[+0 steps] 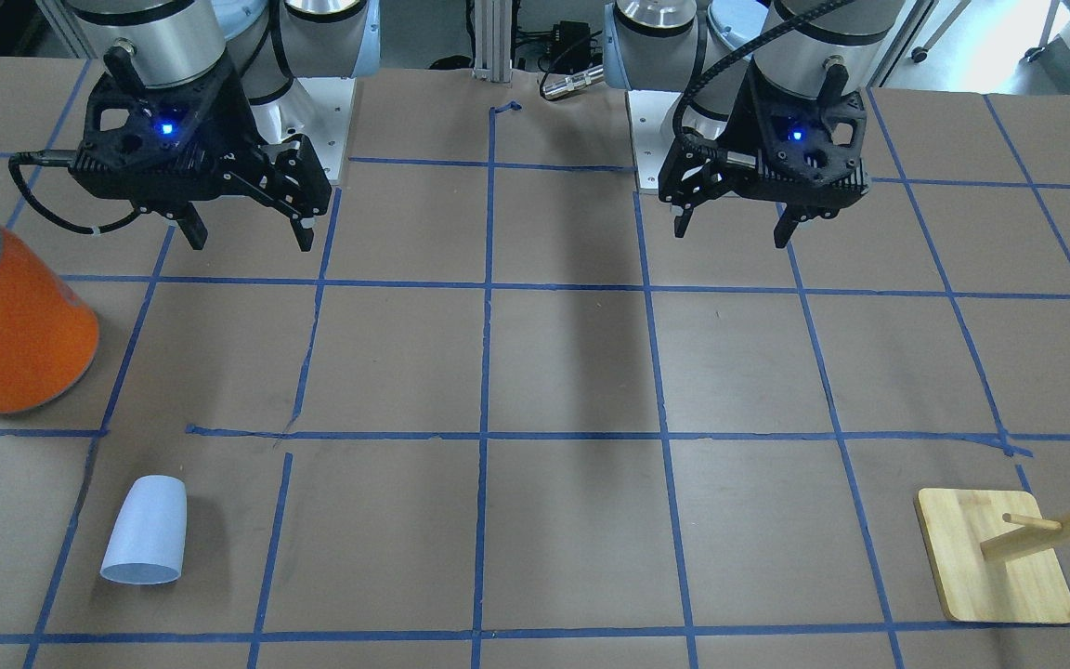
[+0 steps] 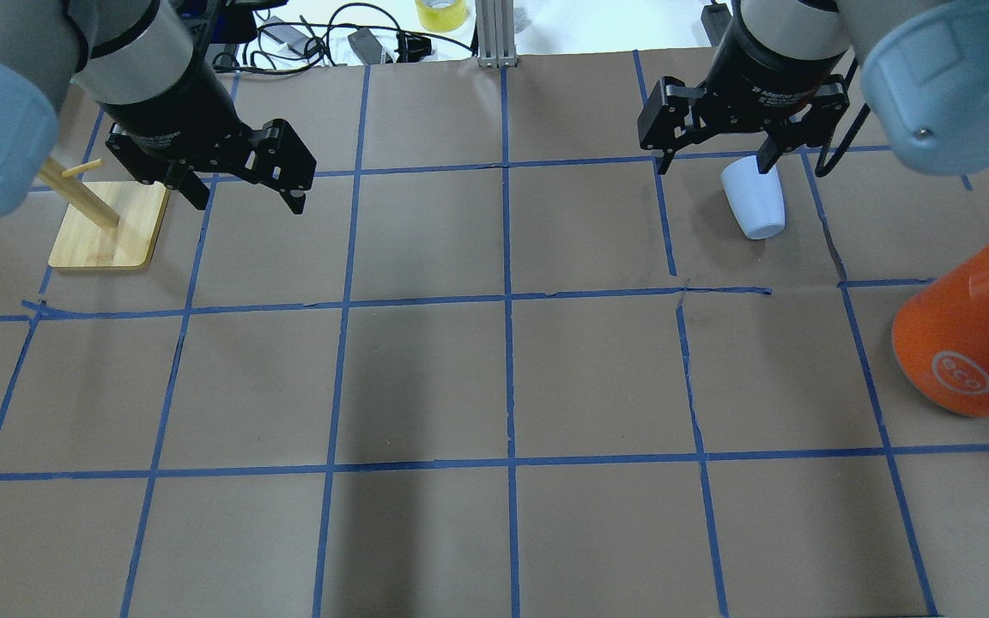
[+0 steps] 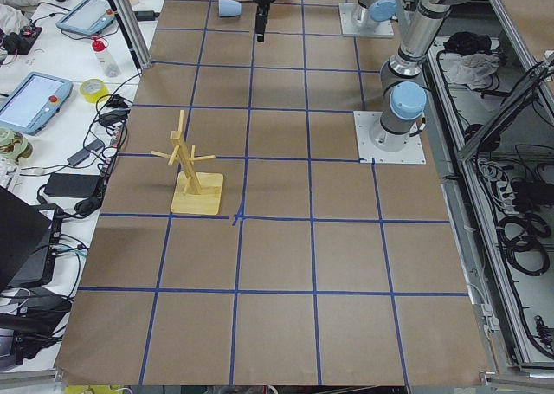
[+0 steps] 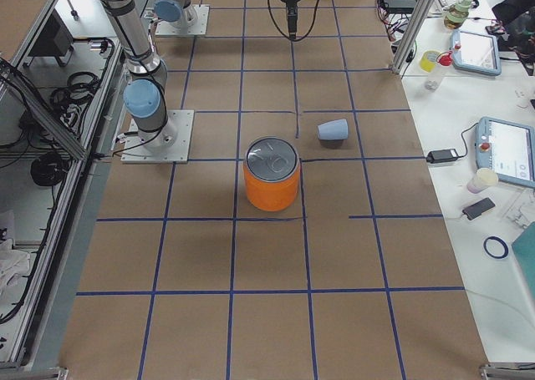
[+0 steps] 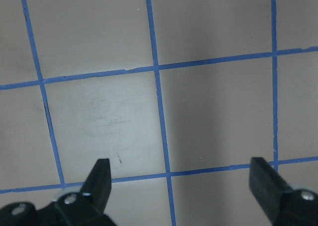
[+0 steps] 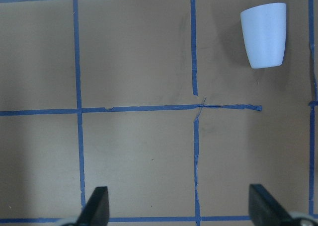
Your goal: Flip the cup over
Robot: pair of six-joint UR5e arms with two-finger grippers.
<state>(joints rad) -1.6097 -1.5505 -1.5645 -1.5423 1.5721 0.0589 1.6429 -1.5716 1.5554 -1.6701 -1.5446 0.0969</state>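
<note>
The cup point(image 1: 147, 531) is a small pale blue-white tumbler lying on its side on the brown table, mouth facing away from the robot. It also shows in the overhead view point(image 2: 754, 202), the right wrist view point(image 6: 263, 35) and the exterior right view point(image 4: 333, 130). My right gripper point(image 1: 249, 237) is open and empty above the table, on the robot's side of the cup and apart from it; it also shows in the overhead view point(image 2: 714, 163) and its wrist view point(image 6: 179, 192). My left gripper point(image 1: 731, 232) point(image 2: 247, 203) is open and empty, far from the cup point(image 5: 180, 166).
A large orange can with a silver lid point(image 1: 10, 321) point(image 2: 967, 335) stands on the right arm's side, near the cup. A wooden peg rack on a square base point(image 1: 995, 557) point(image 2: 108, 227) stands on the left arm's side. Blue tape lines grid the table.
</note>
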